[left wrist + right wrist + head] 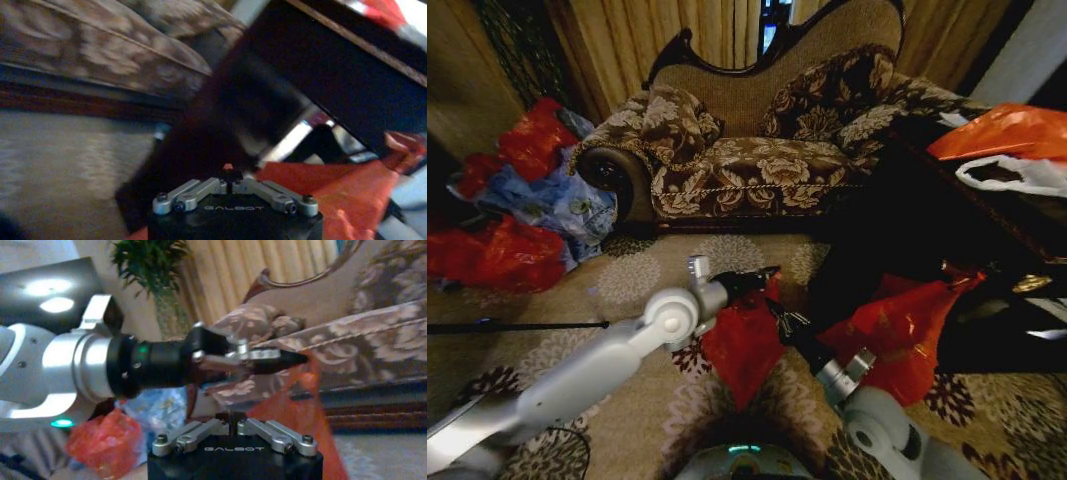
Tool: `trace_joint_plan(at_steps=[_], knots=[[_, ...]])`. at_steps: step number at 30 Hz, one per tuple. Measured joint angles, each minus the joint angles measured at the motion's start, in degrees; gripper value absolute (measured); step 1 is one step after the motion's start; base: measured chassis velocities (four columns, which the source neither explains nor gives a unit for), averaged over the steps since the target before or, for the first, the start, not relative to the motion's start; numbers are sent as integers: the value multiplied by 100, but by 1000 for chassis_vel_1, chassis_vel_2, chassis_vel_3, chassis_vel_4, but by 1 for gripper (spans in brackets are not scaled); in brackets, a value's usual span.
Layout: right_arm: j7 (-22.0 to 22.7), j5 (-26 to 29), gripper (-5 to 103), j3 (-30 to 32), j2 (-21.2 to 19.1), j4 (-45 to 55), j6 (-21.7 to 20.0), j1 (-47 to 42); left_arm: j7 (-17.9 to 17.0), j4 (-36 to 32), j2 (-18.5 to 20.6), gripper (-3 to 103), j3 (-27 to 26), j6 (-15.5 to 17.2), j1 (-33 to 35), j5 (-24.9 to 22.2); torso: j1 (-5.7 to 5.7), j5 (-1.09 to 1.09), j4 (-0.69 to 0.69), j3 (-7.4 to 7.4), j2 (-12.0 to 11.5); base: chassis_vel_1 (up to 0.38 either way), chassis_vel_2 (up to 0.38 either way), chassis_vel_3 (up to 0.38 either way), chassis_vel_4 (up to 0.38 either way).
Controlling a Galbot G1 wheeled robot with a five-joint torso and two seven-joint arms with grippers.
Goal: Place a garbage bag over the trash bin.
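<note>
The garbage bag (742,345), thin glossy red plastic, hangs above the patterned carpet in the middle of the head view. My left gripper (772,275) is shut on its top edge. In the right wrist view the left gripper (297,358) shows pinched to a point, with the garbage bag (300,405) drooping below it. My right gripper (779,312) is shut at the bag's right edge, just below the left one. I cannot tell if it pinches the plastic. The trash bin is hidden or lost in the dark mass (867,250) beside the table.
A floral sofa (757,170) stands straight ahead. A dark table (987,230) at the right carries an orange bag (1007,130) and a white bag (1017,175). A bigger red bag (897,335) lies by the table. Stuffed red bags (497,255) and a blue bag (557,200) pile up at the left.
</note>
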Motion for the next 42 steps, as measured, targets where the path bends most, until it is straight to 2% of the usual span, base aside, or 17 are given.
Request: trace_joint_plan(at_steps=[1,2,6,9,12,17,26,37,42], knots=[[118,-35,0,23,18,10,-13,-39,-5,51,-139,0,110,-1,-119,0,0,0,-8,-1,1,0,0,0,0],[258,-86,0,3,48,-13,-38,-17,-38,87,-255,0,213,-14,-219,1,-1,9,-4,-1,0,0,0,0,0],[407,-192,0,-96,125,-156,-86,-49,-63,145,-420,0,326,-40,-368,3,-1,2,4,0,0,0,0,0,0],[405,-279,0,-104,162,-247,-59,-157,-61,181,-435,0,326,-44,-411,3,-1,2,2,-1,0,0,0,0,0],[369,-380,0,-93,191,-397,-1,-192,-47,186,-398,0,287,-44,-437,-11,-1,4,-1,-1,0,0,0,0,0],[333,-485,0,-102,260,-847,99,-9,-31,42,-232,0,134,-26,-527,-222,-1,2,4,-1,0,0,0,0,0],[424,-756,0,18,447,-1377,141,67,-24,-278,-109,0,-27,12,-466,-420,-1,3,0,-1,0,0,0,0,0],[591,-650,0,350,373,-1281,73,428,-47,-605,-73,0,-50,31,-80,-410,-1,2,2,-1,0,0,0,0,0],[582,-726,0,363,466,-1502,89,445,-60,-737,-43,0,-57,33,-127,-479,-1,3,1,-1,0,0,0,0,0]])
